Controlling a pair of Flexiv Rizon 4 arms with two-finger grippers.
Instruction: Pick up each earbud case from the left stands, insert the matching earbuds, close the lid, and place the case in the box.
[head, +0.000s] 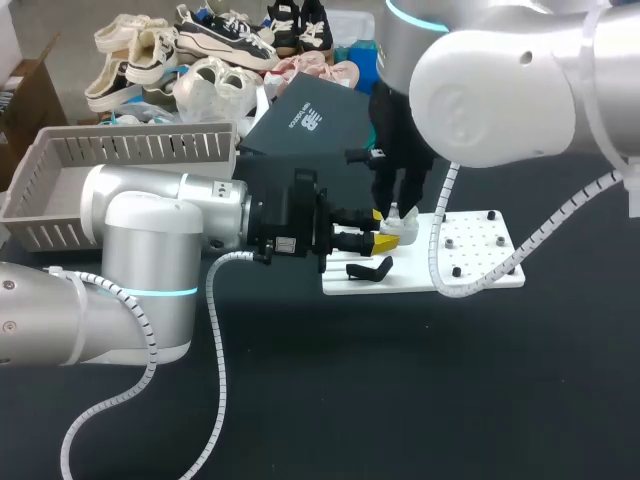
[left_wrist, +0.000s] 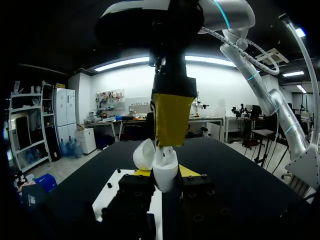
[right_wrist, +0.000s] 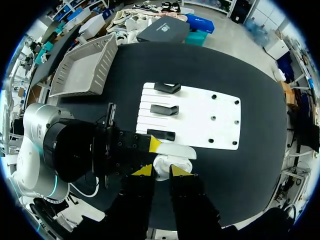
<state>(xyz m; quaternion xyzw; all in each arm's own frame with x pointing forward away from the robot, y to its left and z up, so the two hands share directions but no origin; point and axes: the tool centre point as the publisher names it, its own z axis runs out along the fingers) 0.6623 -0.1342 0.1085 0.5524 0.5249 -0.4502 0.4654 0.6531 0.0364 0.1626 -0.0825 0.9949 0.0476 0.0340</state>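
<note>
My left gripper holds a white earbud case level over the near-left part of the white board. In the left wrist view the case sits between my yellow-tipped fingers with its lid swung open. My right gripper comes straight down onto the case, and its yellow tips pinch a small white earbud at the case's mouth. From the right wrist view, the right gripper is right above the open case.
Black stands line the board's left side. A grey slatted basket stands at the far left, and a dark box behind the board.
</note>
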